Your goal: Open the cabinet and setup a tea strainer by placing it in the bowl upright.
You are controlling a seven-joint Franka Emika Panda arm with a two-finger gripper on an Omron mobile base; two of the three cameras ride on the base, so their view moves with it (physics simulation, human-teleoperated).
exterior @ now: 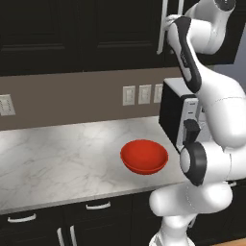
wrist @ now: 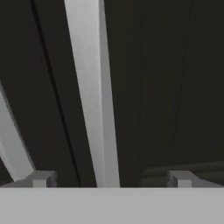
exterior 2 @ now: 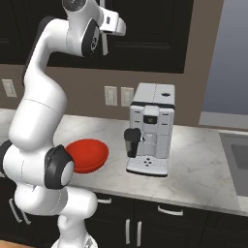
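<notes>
Cabinet (exterior 2: 145, 34) closed; gripper (wrist: 109, 178) spread wide, empty, straddling silver door handle (wrist: 92, 92). Bowl (exterior: 144, 156) empty on tabletop (exterior: 57, 149). Opening, strainer placement remain; strainer presumably inside cabinet.

Count of what stands on and around the bench

One red bowl (exterior: 144, 156) and one coffee machine (exterior 2: 151, 128) sit on the one marble bench (exterior: 57, 153). In the left base view the wall carries three outlet plates together (exterior: 144, 94) and one more at the left edge (exterior: 5, 104). The hand view shows two silver bar handles (wrist: 92, 92) on the dark cabinet (wrist: 175, 87), and two finger tips (wrist: 41, 178) at the bottom. Two short curved drawer handles (exterior: 98, 206) show below the bench in the left base view.
</notes>
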